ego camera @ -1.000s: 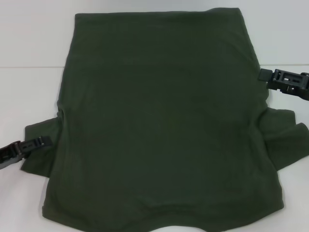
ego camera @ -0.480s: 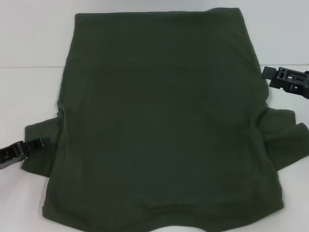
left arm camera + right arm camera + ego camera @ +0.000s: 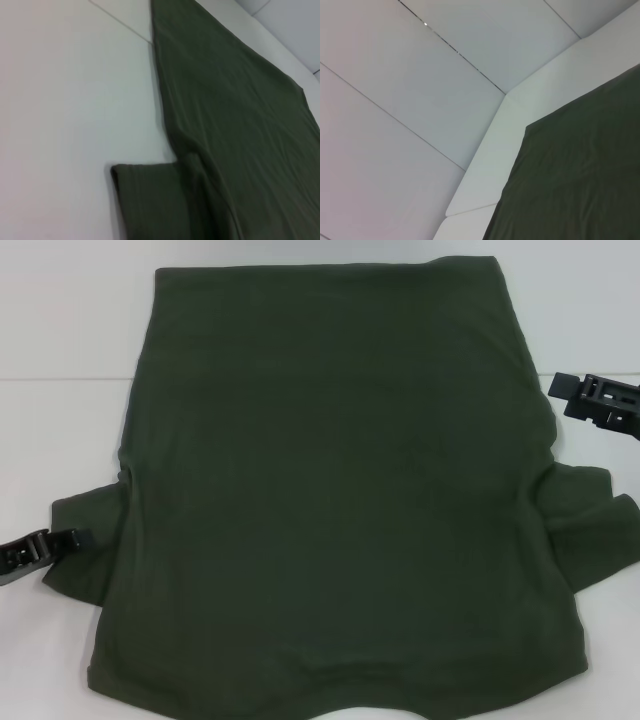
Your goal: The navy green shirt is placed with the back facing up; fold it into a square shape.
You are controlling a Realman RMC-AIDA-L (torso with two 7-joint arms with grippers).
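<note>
Your shirt (image 3: 330, 490) lies flat at centre, unfolded; every fold remains. I cannot tell either claw's state: left gripper (image 3: 70, 539) at eight o'clock, right gripper (image 3: 560, 387) at two.

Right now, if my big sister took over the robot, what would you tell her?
Left gripper: low at the shirt's left sleeve edge, holding nothing that I can see.
Right gripper: off the shirt's right edge, just clear of the cloth.
The navy green shirt lies flat on the white table, both sleeves sticking out, collar end nearest the robot.
Done: no fold visible.
Left: fold the sleeves and sides in, then fold it up into a square.
</note>
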